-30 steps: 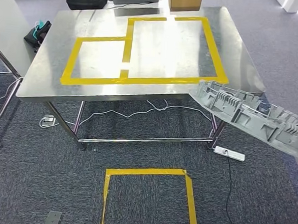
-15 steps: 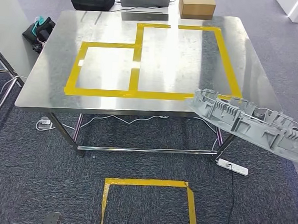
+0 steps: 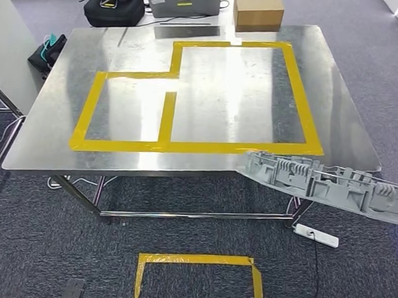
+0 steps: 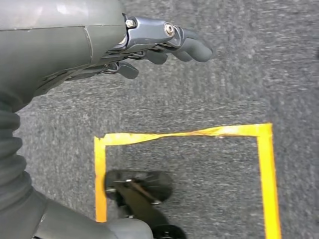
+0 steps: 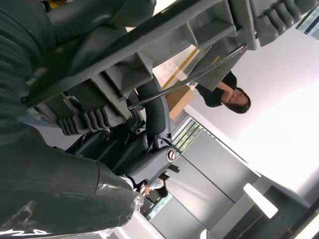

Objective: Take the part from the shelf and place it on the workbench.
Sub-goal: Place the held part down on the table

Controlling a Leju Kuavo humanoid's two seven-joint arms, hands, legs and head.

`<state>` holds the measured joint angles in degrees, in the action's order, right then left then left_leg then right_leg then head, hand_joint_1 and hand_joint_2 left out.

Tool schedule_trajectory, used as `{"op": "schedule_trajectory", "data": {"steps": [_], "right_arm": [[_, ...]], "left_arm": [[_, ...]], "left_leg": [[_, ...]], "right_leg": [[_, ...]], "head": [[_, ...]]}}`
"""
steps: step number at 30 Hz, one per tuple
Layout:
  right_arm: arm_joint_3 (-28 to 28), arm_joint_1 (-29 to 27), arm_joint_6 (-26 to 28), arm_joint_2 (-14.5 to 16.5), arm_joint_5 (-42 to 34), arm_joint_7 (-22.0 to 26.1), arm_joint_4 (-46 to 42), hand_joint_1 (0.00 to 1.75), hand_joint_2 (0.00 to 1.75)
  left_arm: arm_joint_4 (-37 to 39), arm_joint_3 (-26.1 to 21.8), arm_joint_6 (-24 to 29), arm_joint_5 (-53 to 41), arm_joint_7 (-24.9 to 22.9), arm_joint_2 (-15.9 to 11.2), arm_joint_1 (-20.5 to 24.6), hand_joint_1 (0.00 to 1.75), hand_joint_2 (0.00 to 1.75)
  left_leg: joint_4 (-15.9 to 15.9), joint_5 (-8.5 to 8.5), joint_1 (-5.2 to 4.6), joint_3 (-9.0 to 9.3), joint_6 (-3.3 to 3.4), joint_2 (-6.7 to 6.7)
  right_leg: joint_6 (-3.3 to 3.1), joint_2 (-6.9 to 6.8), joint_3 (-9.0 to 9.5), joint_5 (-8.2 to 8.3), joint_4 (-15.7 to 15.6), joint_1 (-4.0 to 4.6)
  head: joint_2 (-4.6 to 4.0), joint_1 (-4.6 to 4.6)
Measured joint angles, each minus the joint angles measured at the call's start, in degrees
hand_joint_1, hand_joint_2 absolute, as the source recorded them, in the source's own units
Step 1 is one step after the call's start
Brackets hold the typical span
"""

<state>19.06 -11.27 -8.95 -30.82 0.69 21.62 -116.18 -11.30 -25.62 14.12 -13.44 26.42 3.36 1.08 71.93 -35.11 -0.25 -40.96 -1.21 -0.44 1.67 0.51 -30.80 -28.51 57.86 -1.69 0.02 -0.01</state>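
A: We face a steel workbench [image 3: 57, 125] marked with yellow tape rectangles [image 3: 190, 147], standing on grey carpet [image 3: 30, 247].

B: And the part [image 3: 331, 186]? We see it as a long grey ribbed plastic piece in the air at the workbench's near right corner, its pale tip just overlapping the table edge, not resting on it as far as we can tell.

A: Its long axis runs nearly level, the tip pointing left and the far end leaving the picture on the right. Our right hand [image 5: 150, 124] holds it, dark fingers wrapped about its ribbed body in the wrist view.

B: Our left hand [image 4: 165, 42] hangs over the carpet above a taped floor square [image 4: 180, 137], fingers loosely extended, holding nothing.

A: Compared with half a second ago, the part lies flatter and lower in the picture. The whole scene has shifted too, so our camera has moved.

B: Behind the workbench we see a cardboard box [image 3: 258, 10] and a black bag [image 3: 114, 4].
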Motion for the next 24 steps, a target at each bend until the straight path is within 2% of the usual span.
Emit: {"op": "schedule_trajectory", "data": {"steps": [1, 4, 5, 8, 9, 10, 11, 13, 14, 15, 16, 18, 20, 22, 24], "right_arm": [[0.0, -0.06, -0.22, -0.18, 0.02, -0.17, 0.08, 1.75, 1.75], [-0.19, -0.06, -0.85, -0.65, 0.15, -0.89, 0.35, 1.75, 1.75], [-0.34, -0.12, -1.03, -0.78, 0.27, -1.14, 0.45, 1.75, 1.75], [-0.56, -0.3, -1.33, -1.58, 1.01, -1.84, 0.61, 1.75, 1.75], [-0.57, -0.29, -1.34, -1.88, 1.37, -2.06, 0.63, 1.75, 1.75], [-0.61, -0.3, -1.32, -2.12, 1.75, -2.3, 0.64, 1.75, 1.75], [-0.7, -0.35, -1.29, -2.19, 2.13, -2.48, 0.68, 1.75, 1.75], [-0.95, -0.59, -1.19, -2.22, 3.0, -2.86, 0.87, 1.75, 1.75], [-1.09, -0.72, -1.11, -2.22, 3.46, -3.0, 1.04, 1.75, 1.75], [-1.25, -0.83, -0.99, -2.22, 3.93, -3.13, 1.25, 1.75, 1.75], [-1.43, -0.87, -0.86, -2.22, 4.35, -3.2, 1.44, 1.75, 1.75], [-1.77, -0.87, -0.56, -2.22, 5.12, -3.31, 1.77, 1.75, 1.75], [-2.13, -0.88, -0.22, -2.22, 5.81, -3.57, 2.2, 1.75, 1.75], [-2.49, -0.96, 0.07, -2.23, 6.39, -3.91, 2.78, 1.75, 1.75], [-2.79, -1.02, 0.27, -2.22, 6.85, -4.05, 3.29, 1.75, 1.75]], "left_arm": [[0.0, -0.01, -0.01, -0.01, 0.0, 0.02, -0.04, 0.0, 1.75], [0.01, -0.07, -0.06, -0.08, -0.03, -0.1, -0.38, 0.0, 1.75], [0.02, -0.09, -0.09, -0.17, -0.1, -0.16, -0.55, 0.0, 1.75], [0.04, -0.11, -0.15, -0.51, -0.36, -0.11, -0.51, 0.0, 1.75], [0.04, -0.11, -0.15, -0.6, -0.4, -0.08, -0.34, 0.0, 1.75], [0.04, -0.12, -0.14, -0.69, -0.46, -0.03, -0.17, 0.0, 1.75], [0.04, -0.13, -0.14, -0.76, -0.53, -0.03, -0.09, 0.0, 1.75], [0.04, -0.13, -0.13, -0.91, -0.64, 0.02, -0.08, 0.0, 1.75], [0.04, -0.14, -0.13, -0.94, -0.68, 0.05, -0.14, 0.0, 1.75], [0.04, -0.14, -0.13, -0.96, -0.69, 0.08, -0.19, 0.0, 1.75], [0.04, -0.15, -0.13, -0.97, -0.7, 0.09, -0.21, 0.0, 1.75], [0.04, -0.2, -0.15, -0.99, -0.72, 0.09, -0.22, 0.0, 1.75], [0.04, -0.3, -0.22, -1.04, -0.79, 0.01, -0.2, 0.0, 1.75], [0.04, -0.38, -0.34, -1.13, -0.86, -0.07, -0.17, 0.0, 1.75], [0.03, -0.41, -0.46, -1.33, -0.92, -0.14, -0.11, 0.0, 1.75]], "left_leg": [[-2.44, 1.78, -0.13, -0.15, 0.47, 0.01], [-12.61, 12.2, -1.27, 0.86, 2.61, -0.21], [-14.7, 13.96, -1.53, 1.26, 3.04, -0.4], [-16.45, 13.66, -1.33, 3.59, 3.15, -0.67], [-16.53, 13.46, -1.22, 4.61, 3.23, -0.64], [-16.58, 13.19, -1.13, 5.57, 3.43, -0.63], [-16.61, 12.79, -1.09, 6.29, 3.59, -0.61], [-16.6, 11.71, -1.09, 7.55, 3.84, -0.58], [-16.6, 11.18, -1.09, 8.21, 3.91, -0.58], [-16.6, 10.58, -1.09, 9.01, 3.97, -0.61], [-16.6, 10.0, -1.09, 9.82, 3.97, -0.67], [-16.59, 8.81, -1.14, 11.42, 3.69, -0.83], [-16.51, 7.95, -1.28, 12.18, 3.23, -0.92], [-16.35, 7.62, -1.4, 12.27, 2.83, -0.91], [-14.73, 7.73, -1.41, 11.47, 2.26, -0.73]], "right_leg": [[0.12, 0.02, 1.13, -0.61, -0.33, 0.0], [0.84, 0.18, 4.12, -2.47, -1.48, 0.21], [1.06, 0.29, 5.19, -3.02, -1.87, 0.36], [1.8, 0.29, 8.27, -3.81, -2.01, 0.71], [2.07, 0.15, 8.3, -4.19, -0.91, 0.72], [2.3, 0.03, 7.31, -5.09, 1.39, 0.72], [2.44, -0.08, 5.33, -6.27, 4.75, 0.72], [2.56, -0.11, 0.15, -9.19, 11.91, 0.86], [2.54, -0.11, -1.74, -10.01, 13.67, 0.93], [2.49, -0.11, -2.9, -9.69, 13.57, 1.0], [2.45, -0.11, -3.11, -7.96, 11.45, 1.02], [2.36, -0.17, -2.06, -1.99, 4.45, 1.05], [1.77, -0.23, -1.12, 1.24, 0.2, 1.17], [0.9, -0.12, -1.02, 1.35, -0.3, 1.2], [0.34, 0.06, -0.55, 1.57, -0.38, 0.95]], "head": [[0.0, 0.01], [0.0, -0.02], [0.0, 0.0], [0.0, 0.17], [0.0, 0.29], [0.0, 0.41], [0.0, 0.55], [0.0, 0.69], [0.0, 0.75], [0.0, 0.78], [0.0, 0.82], [0.0, 0.82], [0.0, 0.86], [0.0, 0.85], [0.0, 0.67]]}}
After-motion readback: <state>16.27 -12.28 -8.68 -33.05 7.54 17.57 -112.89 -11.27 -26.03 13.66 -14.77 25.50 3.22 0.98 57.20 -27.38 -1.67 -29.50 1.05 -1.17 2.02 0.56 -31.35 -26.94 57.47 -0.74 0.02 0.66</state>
